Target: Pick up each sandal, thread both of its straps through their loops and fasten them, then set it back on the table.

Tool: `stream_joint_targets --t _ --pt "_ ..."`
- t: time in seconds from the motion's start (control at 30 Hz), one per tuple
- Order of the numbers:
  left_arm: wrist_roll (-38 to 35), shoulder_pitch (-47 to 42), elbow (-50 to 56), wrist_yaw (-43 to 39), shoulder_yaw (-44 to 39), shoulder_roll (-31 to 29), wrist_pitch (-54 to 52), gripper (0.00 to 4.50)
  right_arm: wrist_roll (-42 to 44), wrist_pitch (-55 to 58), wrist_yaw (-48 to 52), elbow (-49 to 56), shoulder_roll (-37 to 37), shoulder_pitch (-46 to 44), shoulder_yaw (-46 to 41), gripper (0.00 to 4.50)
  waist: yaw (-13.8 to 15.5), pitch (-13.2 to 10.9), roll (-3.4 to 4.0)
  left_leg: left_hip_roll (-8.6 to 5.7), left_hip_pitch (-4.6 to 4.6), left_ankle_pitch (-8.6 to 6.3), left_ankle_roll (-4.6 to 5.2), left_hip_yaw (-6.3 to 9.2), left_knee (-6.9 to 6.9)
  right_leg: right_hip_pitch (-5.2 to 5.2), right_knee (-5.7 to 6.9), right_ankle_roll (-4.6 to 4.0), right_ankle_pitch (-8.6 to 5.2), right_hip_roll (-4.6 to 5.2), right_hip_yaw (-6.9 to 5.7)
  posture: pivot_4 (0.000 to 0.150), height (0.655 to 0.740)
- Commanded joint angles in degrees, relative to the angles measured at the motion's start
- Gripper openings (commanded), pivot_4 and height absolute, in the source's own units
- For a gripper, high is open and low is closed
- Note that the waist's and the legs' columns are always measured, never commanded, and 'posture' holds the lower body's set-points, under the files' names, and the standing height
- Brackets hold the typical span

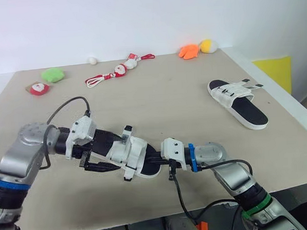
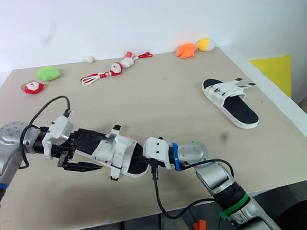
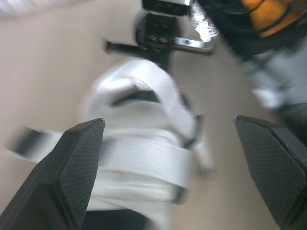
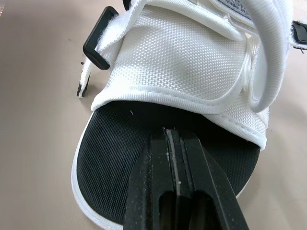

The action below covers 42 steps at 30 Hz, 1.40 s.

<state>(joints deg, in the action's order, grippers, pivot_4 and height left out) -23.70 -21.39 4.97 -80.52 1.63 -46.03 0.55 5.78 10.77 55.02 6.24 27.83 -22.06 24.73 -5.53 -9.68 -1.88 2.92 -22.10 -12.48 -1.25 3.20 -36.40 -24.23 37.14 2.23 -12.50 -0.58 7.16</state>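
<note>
Your right end effector (image 4: 173,136), closed, presses the sandal (image 1: 131,153) by its footbed (image 4: 124,143) at 6 o'clock on the surface (image 1: 173,93), likely to steady it. Your left end effector (image 3: 168,122) is open, facing the straps (image 3: 153,158).

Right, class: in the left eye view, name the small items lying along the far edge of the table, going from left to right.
red Santa toy → green plush → small white ball → red-and-white cord with Santa figures → orange plush → yellow plush
</note>
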Motion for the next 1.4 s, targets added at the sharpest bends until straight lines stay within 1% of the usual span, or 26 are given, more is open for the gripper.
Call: stream_joint_targets --t 0.03,0.07,0.1,0.13,0.17,0.2,0.27,0.3,0.33,0.4,0.43,0.5,0.57,0.7,0.83,1.13,1.3,1.4 --pt "7.5 0.6 -6.8 1.2 -3.8 1.1 24.2 4.44 -4.2 2.2 0.8 -7.5 1.8 2.0 2.6 0.0 0.0 0.0 0.02 0.0 0.01 0.01 -0.01 -0.03 0.0 0.01 -0.03 0.0 0.0 0.0 0.04 0.15 0.74" --pt "8.9 0.3 -9.6 1.9 -4.3 2.0 31.4 4.44 -4.2 2.0 0.9 -7.7 1.9 1.9 2.6 0.0 0.0 0.0 0.06 -0.02 0.02 0.01 -0.02 -0.07 0.0 0.0 -0.03 0.0 0.0 0.02 0.09 0.15 0.74" --pt "10.6 -0.9 -14.1 3.2 -5.3 3.7 43.0 4.44 -4.3 1.8 1.1 -7.9 1.9 1.7 2.7 0.0 0.1 0.1 0.08 -0.03 0.02 0.01 -0.02 -0.08 0.0 0.0 -0.06 0.0 0.0 0.02 0.13 0.15 0.74" --pt "11.8 -1.9 -17.6 4.2 -5.8 4.7 51.2 4.44 -4.3 1.7 1.3 -8.0 2.0 1.7 2.8 0.0 0.3 0.1 0.07 -0.03 0.03 0.02 -0.04 -0.11 0.0 0.02 -0.08 0.0 0.0 0.05 0.12 0.15 0.74" --pt "13.9 -3.1 -21.6 5.2 -5.8 5.1 60.0 4.44 -4.4 1.5 1.4 -8.1 1.9 1.6 2.8 0.0 0.4 0.1 0.03 -0.04 0.03 0.07 -0.11 -0.13 0.0 0.02 -0.1 -0.01 0.0 0.07 0.13 0.15 0.74" --pt "15.5 -4.0 -24.9 6.1 -5.6 5.2 66.3 4.44 -4.5 1.4 1.5 -8.2 1.9 1.6 2.8 0.0 0.5 0.1 -0.04 -0.04 0.02 0.13 -0.22 -0.14 0.0 0.02 -0.1 -0.01 0.0 0.07 0.14 0.15 0.74" --pt "18.1 -5.8 -33.2 7.9 -3.3 4.5 82.7 4.44 -4.7 1.2 1.5 -8.6 1.7 1.3 2.7 0.0 0.6 0.2 -0.1 -0.03 0.03 0.16 -0.27 -0.16 0.0 0.02 -0.1 -0.01 0.0 0.07 0.18 0.15 0.74" --pt "19.2 -6.1 -35.9 8.9 -1.8 3.9 88.0 4.44 -4.7 1.1 1.4 -8.8 1.7 1.1 2.7 0.0 0.6 0.2 -0.07 -0.03 0.03 0.17 -0.28 -0.19 0.0 0.02 -0.1 -0.01 0.0 0.07 0.21 0.15 0.74" --pt "20.4 -6.0 -37.5 10.2 -1.3 3.9 90.9 4.44 -4.7 1.1 1.4 -8.9 1.7 1.0 2.7 0.0 0.6 0.3 -0.02 -0.03 0.04 0.18 -0.27 -0.27 0.0 0.01 -0.1 -0.01 0.0 0.07 0.27 0.15 0.74" --pt "22.9 -5.5 -38.3 13.1 -0.5 3.6 92.0 4.44 -4.7 0.9 1.4 -8.9 1.8 1.0 2.6 0.0 0.6 0.3 0.03 -0.03 0.1 0.18 -0.27 -0.49 0.0 0.01 -0.1 0.0 0.0 0.1 0.41 0.15 0.74" --pt "24.1 -5.0 -38.0 14.0 -0.1 3.6 92.0 4.44 -4.7 0.9 1.4 -8.9 1.9 1.0 2.6 0.0 0.6 0.4 -0.14 -0.03 0.1 0.18 -0.27 -0.53 0.0 0.02 -0.1 -0.01 0.0 0.11 0.44 0.15 0.74" --pt "28.1 -3.5 -36.8 16.9 1.6 3.1 92.0 4.44 -4.7 0.9 1.5 -8.7 2.2 1.1 2.4 0.0 0.6 0.5 -0.22 0.01 0.1 0.19 -0.28 -0.73 0.0 0.01 -0.1 0.0 0.0 0.12 0.56 0.15 0.74" --pt "31.9 -2.7 -35.8 19.9 2.9 3.0 92.0 4.44 -4.8 0.8 1.6 -8.7 2.3 1.1 2.3 0.0 0.6 0.5 -0.13 0.03 0.13 0.18 -0.28 -0.79 0.0 0.01 -0.1 0.0 0.0 0.12 0.58 0.15 0.74" --pt "38.9 -2.9 -33.8 28.0 4.8 2.9 92.0 4.44 -4.9 1.0 1.7 -8.6 2.4 0.9 2.2 0.0 0.6 0.5 -0.12 0.06 0.15 0.18 -0.29 -0.79 0.07 0.0 -0.09 0.0 0.0 0.09 0.57 0.15 0.74" --pt "48.6 -3.8 -33.2 37.1 4.7 3.2 92.0 4.44 -5.0 0.9 1.9 -8.7 2.5 0.6 2.1 0.0 0.6 0.5 -0.11 0.05 0.15 0.17 -0.3 -0.81 0.08 0.0 -0.09 0.0 0.0 0.1 0.59 0.15 0.74" --pt "75.0 -7.2 -32.9 64.6 1.6 2.1 92.0 4.44 -5.0 0.9 2.2 -8.2 3.2 0.7 1.9 0.0 0.8 0.5 -0.11 0.03 0.18 0.17 -0.31 -0.85 0.08 0.02 -0.1 0.01 0.0 0.14 0.6 0.15 0.74" --pt "89.4 -7.6 -30.7 80.0 -1.6 1.5 91.9 4.44 -5.0 0.9 2.2 -8.2 3.1 0.9 2.0 0.0 0.8 0.5 -0.11 0.03 0.25 0.16 -0.33 -0.9 0.14 0.05 -0.09 0.03 0.01 0.18 0.6 0.15 0.74" --pt "98.5 -8.5 -28.4 93.2 1.8 -0.3 87.4 4.44 -5.0 0.9 2.2 -8.2 3.0 0.8 2.1 0.0 0.9 0.5 -0.16 0.01 0.5 0.16 -0.33 -1.11 0.28 0.18 -0.09 0.03 0.01 0.35 0.6 0.15 0.74"
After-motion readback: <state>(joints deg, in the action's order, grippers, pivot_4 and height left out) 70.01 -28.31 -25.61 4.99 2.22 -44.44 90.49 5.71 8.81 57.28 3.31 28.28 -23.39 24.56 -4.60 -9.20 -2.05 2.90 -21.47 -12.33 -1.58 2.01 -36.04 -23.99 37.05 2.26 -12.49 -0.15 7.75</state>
